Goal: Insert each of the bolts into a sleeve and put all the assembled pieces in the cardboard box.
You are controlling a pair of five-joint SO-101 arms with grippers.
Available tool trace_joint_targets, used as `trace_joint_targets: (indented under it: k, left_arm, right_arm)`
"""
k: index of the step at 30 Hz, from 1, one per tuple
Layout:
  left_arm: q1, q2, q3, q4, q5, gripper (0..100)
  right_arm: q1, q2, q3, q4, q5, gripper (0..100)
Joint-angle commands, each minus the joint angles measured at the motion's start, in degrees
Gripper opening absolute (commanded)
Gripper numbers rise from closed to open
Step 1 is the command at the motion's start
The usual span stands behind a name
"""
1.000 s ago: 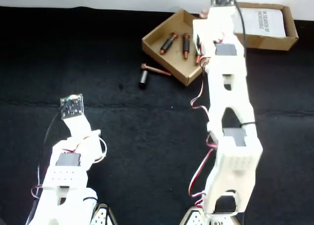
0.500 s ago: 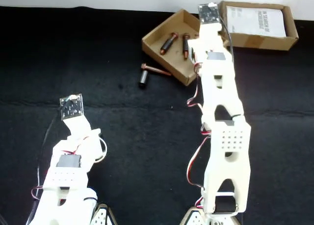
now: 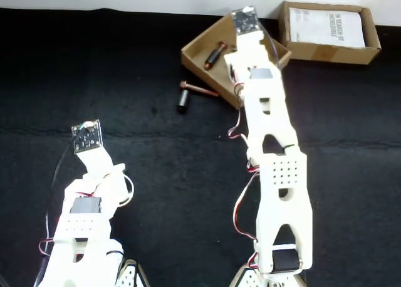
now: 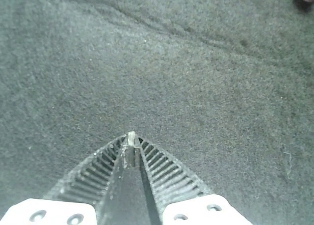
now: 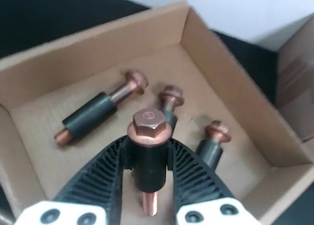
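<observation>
My right gripper (image 5: 148,144) is shut on an assembled bolt and sleeve (image 5: 148,158), a copper hex-head bolt through a black sleeve, held above the inside of the open cardboard box (image 5: 230,104). Three assembled pieces lie on the box floor: one long (image 5: 98,112), one in the middle (image 5: 170,101), one nearer the side wall (image 5: 212,142). In the high view the right arm (image 3: 269,130) stretches to the box (image 3: 199,60). A loose bolt (image 3: 199,88) and a loose black sleeve (image 3: 183,100) lie on the mat beside the box. My left gripper (image 4: 130,139) is shut, with nothing in it, low over the black mat.
A second cardboard box (image 3: 329,31) holding a printed sheet stands at the back right, close to the first. The left arm (image 3: 84,205) sits at the front left. Black mat (image 3: 150,161) covers the table between the arms.
The right arm has swung left, carrying the assembled piece from the box's right corner to over its middle. The left arm has hardly moved.
</observation>
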Motion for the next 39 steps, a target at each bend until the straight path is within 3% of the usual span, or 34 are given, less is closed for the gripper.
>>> trace_joint_targets:
  k: [1,7,17,28,33,39]
  left_arm:
    - [-0.57,-0.31,-0.4,-0.7,-0.18,1]
    - [-0.57,-0.31,-0.48,-0.7,-0.35,1]
    - [-0.57,-0.31,-0.57,-0.7,-0.44,1]
    - [-0.66,-0.31,-0.57,-0.62,-0.44,1]
    - [-1.27,-0.31,-0.57,-0.62,-0.44,1]
    - [-2.51,-0.31,-0.57,-0.62,-0.18,1]
  right_arm:
    - [-0.48,-1.63,-4.26,-0.04,0.35,3.9]
    - [-0.48,-2.86,-6.73,4.09,0.35,24.8]
    - [-7.52,-10.86,-24.84,33.54,-0.53,26.1]
    - [-16.84,-12.09,-43.12,57.27,-23.74,26.1]
    - [-17.63,-11.91,-43.21,60.09,-35.43,26.0]
    - [-19.65,-11.91,-35.3,60.18,-39.47,26.0]
